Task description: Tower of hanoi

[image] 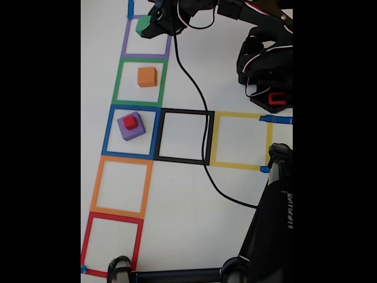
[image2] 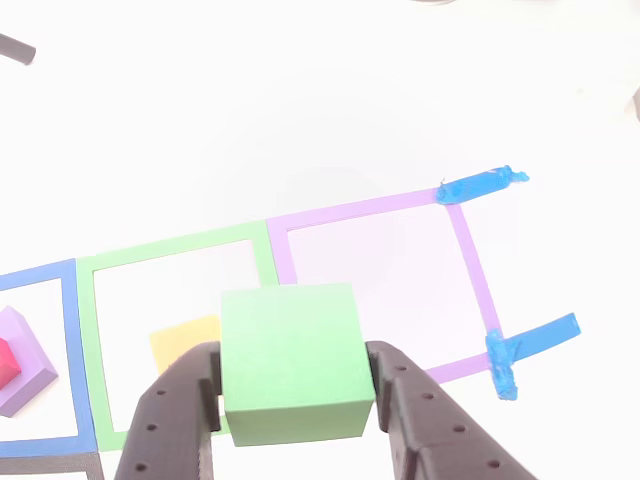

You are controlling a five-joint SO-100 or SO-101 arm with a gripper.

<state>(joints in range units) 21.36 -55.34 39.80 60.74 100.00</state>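
While the arm stretches to the far end of the taped column, its gripper (image: 152, 25) is clamped on the green cube (image: 143, 24), one black finger (image2: 180, 420) pressed against each side of it in the other view. Taking the purple tape square (image: 125, 44) as the marker, the green cube sits at that square's top left corner in the fixed view; in the other view it looms large over the strip of tape shared by the purple square and the green tape square (image: 118, 82), and I cannot tell whether it is lifted off the white table (image: 235, 71) or resting on it. One outline down from the purple tape square, inside the green one, the orange cube (image: 147, 76) sits alone, and part of it peeks out behind the green cube in the other view (image2: 185, 342). Two outlines down, inside the blue tape square (image: 107, 132), the purple cube (image: 131, 126) carries the red cube (image: 129, 121) on top. A black cable (image: 194, 94) trails from the arm, down past the purple tape square's right side and across the black tape square (image: 184, 135).
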